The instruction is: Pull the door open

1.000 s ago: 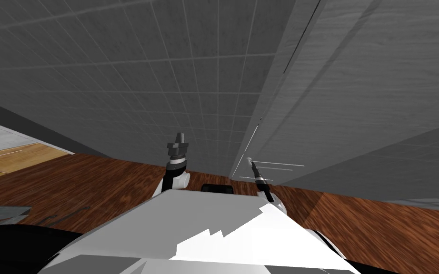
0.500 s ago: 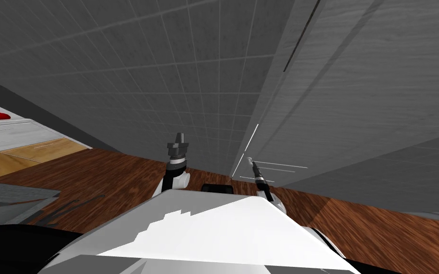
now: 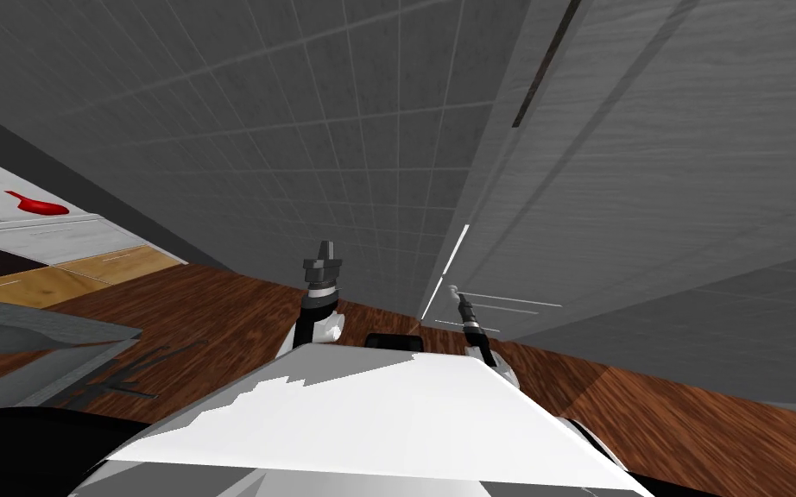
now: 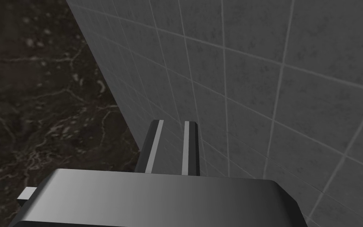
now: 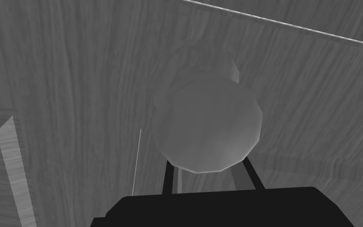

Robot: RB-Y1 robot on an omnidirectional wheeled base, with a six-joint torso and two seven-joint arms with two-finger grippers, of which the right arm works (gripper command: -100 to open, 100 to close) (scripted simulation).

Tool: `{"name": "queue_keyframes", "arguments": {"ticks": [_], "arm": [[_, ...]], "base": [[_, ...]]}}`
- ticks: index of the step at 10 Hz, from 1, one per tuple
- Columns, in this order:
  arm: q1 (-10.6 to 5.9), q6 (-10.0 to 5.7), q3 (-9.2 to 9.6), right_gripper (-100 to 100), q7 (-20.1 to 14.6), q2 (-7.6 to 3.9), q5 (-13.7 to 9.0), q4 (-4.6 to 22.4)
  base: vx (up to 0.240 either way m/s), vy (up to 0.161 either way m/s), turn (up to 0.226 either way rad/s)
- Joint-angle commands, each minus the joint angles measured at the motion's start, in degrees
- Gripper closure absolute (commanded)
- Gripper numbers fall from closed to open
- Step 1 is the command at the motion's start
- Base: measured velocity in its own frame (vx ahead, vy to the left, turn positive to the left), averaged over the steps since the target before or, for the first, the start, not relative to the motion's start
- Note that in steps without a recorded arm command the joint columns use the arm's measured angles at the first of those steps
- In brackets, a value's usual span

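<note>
The grey wood-grain door [image 3: 647, 173] fills the right of the head view, with a thin dark slit [image 3: 547, 73] and a bright line [image 3: 455, 250] along its edge by the frame. My right gripper [image 3: 455, 295] reaches to its round grey knob [image 3: 451, 290]. In the right wrist view the knob [image 5: 208, 126] sits between the two thin fingers [image 5: 168, 177], which press its sides; my right gripper [image 5: 209, 163] is shut on it. My left gripper [image 3: 325, 248] is raised beside the tiled wall, its fingers [image 4: 154, 146] close together with nothing between them.
A grey tiled wall [image 3: 301, 129] stands straight ahead, meeting the door frame [image 3: 500, 190]. Dark wood floor [image 3: 172, 319] lies below. At the far left a red object [image 3: 38, 205] rests on a white surface, and a grey slab [image 3: 34, 332] juts in low on the left.
The slit and bright line at the door's edge have widened. My view has swung, bringing the white surface with the red object and the grey slab further into the left side.
</note>
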Motion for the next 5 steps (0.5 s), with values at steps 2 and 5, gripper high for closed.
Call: {"name": "queue_keyframes", "arguments": {"ticks": [2, 5], "arm": [[-1.35, -0.69, 1.00, 100, -3.08, 0.73, -0.84, 1.51], [-1.51, -0.18, 1.46, 100, -6.86, 0.80, -2.97, 1.38]], "base": [[-0.048, -0.026, 0.081], [-0.041, -0.024, 0.073]]}}
